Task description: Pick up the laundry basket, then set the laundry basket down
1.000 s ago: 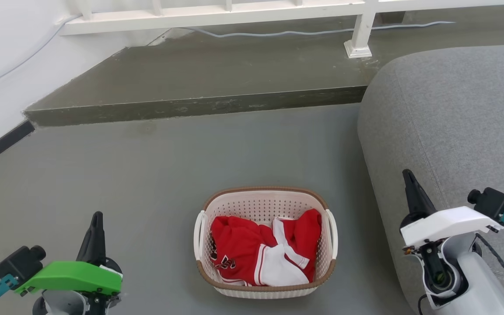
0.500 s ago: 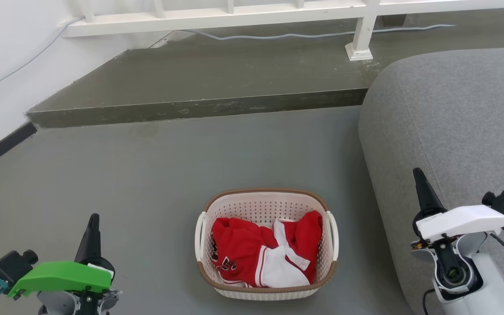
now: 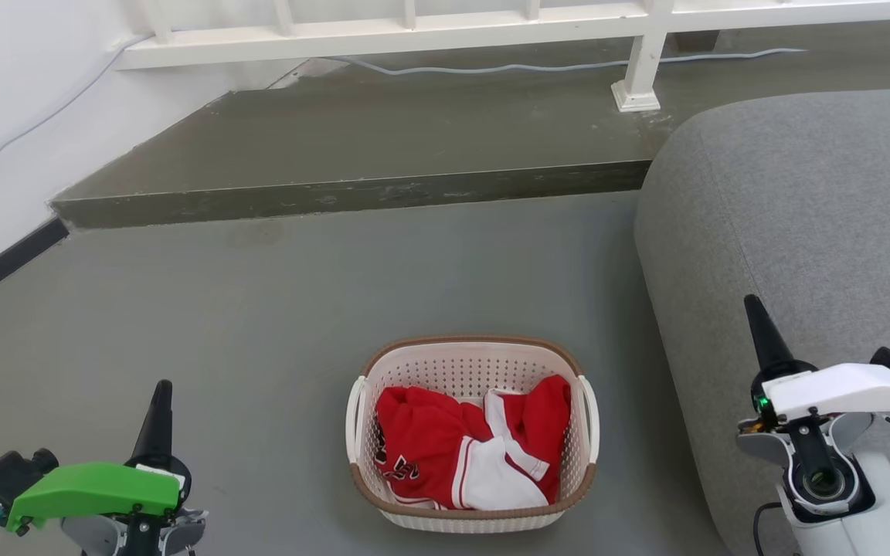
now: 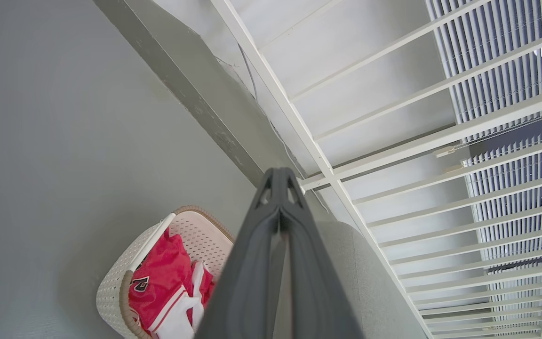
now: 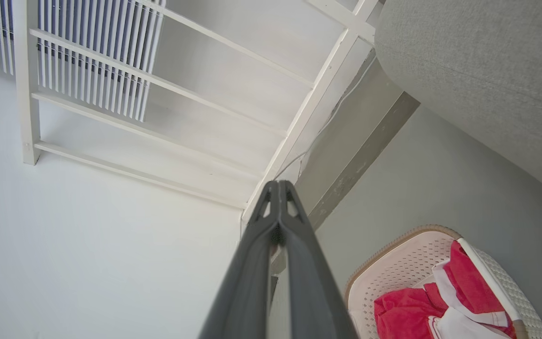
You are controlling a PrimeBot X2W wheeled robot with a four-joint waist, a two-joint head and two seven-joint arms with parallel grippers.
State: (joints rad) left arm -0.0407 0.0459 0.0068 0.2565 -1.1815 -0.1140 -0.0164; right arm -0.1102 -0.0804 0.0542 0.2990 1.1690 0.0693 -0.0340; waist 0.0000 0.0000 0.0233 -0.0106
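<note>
Cream-white perforated oval plastic laundry basket (image 3: 460, 371), brown woven-look rim, on grey floor (image 3: 259, 324).
Red-and-white garment (image 3: 445, 452) inside; left hand (image 3: 161, 390) and right hand (image 3: 755, 309), fingers pressed together, hold nothing.

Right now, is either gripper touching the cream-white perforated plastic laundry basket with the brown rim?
No, the left gripper and right gripper both stand apart from the laundry basket on the floor.

One laundry basket (image 3: 468, 367); one red-and-white clothing heap (image 3: 429, 444); two grippers, the left gripper (image 3: 161, 394) and the right gripper (image 3: 755, 310); one grey sofa (image 3: 800, 216).
</note>
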